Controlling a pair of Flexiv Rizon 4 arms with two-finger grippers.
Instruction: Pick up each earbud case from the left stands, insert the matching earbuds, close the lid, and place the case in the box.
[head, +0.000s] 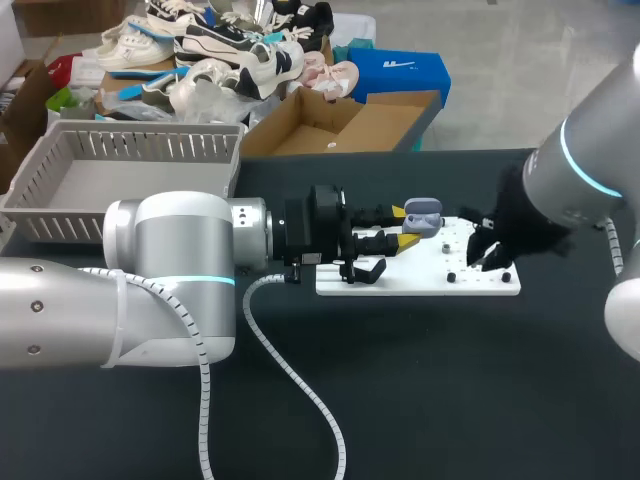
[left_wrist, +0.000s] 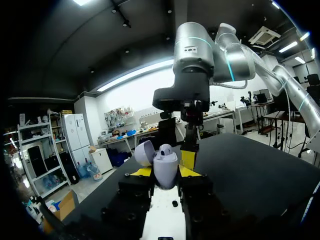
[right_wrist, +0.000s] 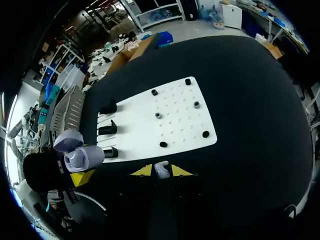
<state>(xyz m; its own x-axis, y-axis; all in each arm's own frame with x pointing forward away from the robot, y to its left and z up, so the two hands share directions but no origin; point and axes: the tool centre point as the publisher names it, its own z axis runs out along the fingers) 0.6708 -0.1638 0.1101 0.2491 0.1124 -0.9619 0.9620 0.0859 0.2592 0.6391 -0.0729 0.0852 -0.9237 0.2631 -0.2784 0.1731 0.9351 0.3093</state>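
My left gripper (head: 407, 228) is shut on a lavender earbud case (head: 423, 213), holding it above the middle of the white board (head: 400, 279). In the left wrist view the case (left_wrist: 165, 167) stands upright between the yellow tips, its lid (left_wrist: 145, 152) open and an earbud (left_wrist: 166, 149) showing inside. My right gripper (right_wrist: 161, 171) is shut on a small white earbud (right_wrist: 161, 169) above the board's (right_wrist: 175, 127) right part. In the head view the right gripper (head: 487, 254) hangs over the board's right part, a little apart from the case.
Three black stands (right_wrist: 108, 128) line the board's left side, and several small black pegs (right_wrist: 205, 134) dot its right side. A grey slatted bin (head: 130, 180) sits at the table's back left. My left arm's bulk (head: 170, 270) covers the left foreground.
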